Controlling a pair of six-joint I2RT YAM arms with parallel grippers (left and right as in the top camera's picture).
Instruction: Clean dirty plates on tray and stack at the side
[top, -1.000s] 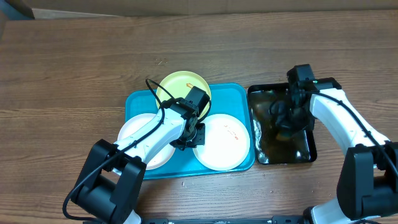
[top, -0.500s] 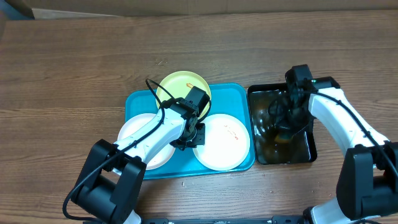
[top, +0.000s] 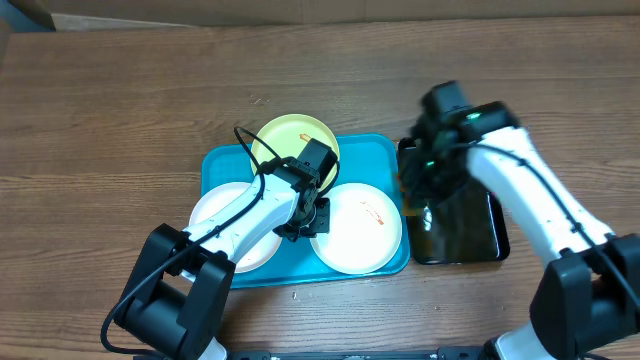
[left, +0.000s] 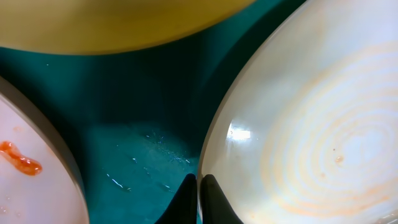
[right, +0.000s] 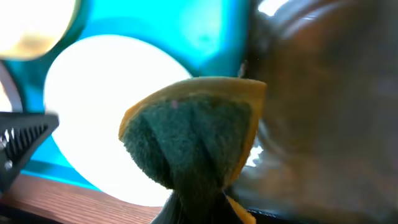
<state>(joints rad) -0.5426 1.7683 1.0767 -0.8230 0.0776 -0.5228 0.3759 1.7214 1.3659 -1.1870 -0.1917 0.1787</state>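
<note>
Scrubbing step about to begin, judging by layout. Pinching rim of right white plate (top: 358, 232) between shut left fingers (left: 186, 198), steadying it on teal tray (top: 378, 150). Gripping green-and-yellow sponge (right: 193, 137) in closed right fingers (top: 430, 168), hovering blurred at black tray (top: 468, 238) edge. Next: lowering sponge flat onto orange smear. Lying alongside, also smeared: left white plate (top: 222, 215), yellow-green plate (top: 290, 138).

Left hand (left: 198, 188) fills the gap between 3 plates (top: 360, 232).

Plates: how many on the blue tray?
3. Yellow-green plate at the far edge of the tray, left white plate and right white plate nearer. None seems hidden.
</note>
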